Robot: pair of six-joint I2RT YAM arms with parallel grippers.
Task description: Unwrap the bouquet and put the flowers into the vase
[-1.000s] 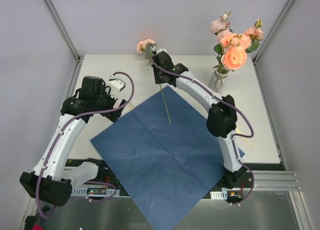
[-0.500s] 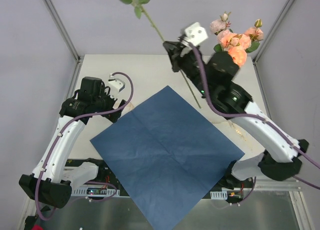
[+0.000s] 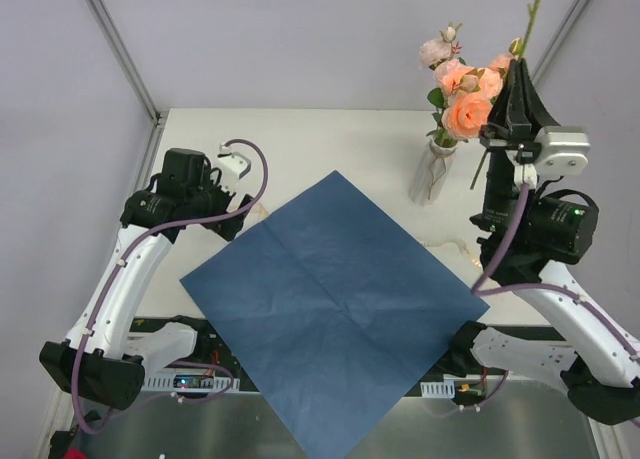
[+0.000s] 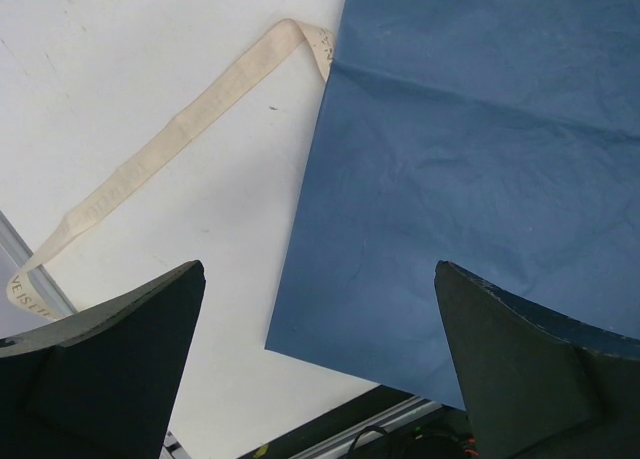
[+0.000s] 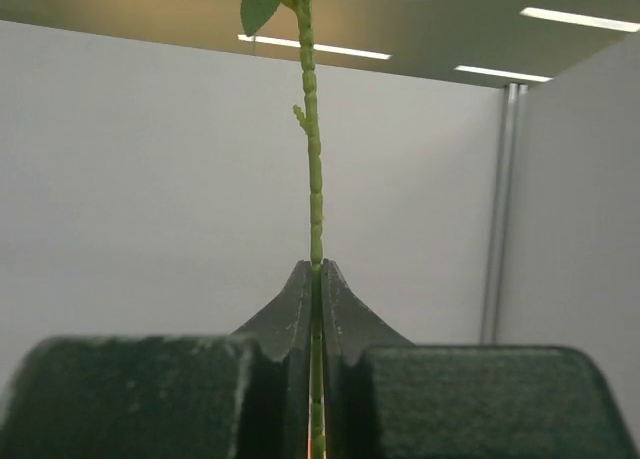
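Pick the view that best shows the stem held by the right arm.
Right wrist: the stem runs up close from the shut right gripper. Top external shows only thin bits above and below the gripper. Left wrist shows none of it.

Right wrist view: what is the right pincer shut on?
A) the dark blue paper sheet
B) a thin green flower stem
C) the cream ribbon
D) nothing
B: the right pincer is closed on a thin green flower stem that stands straight up from between its fingertips.
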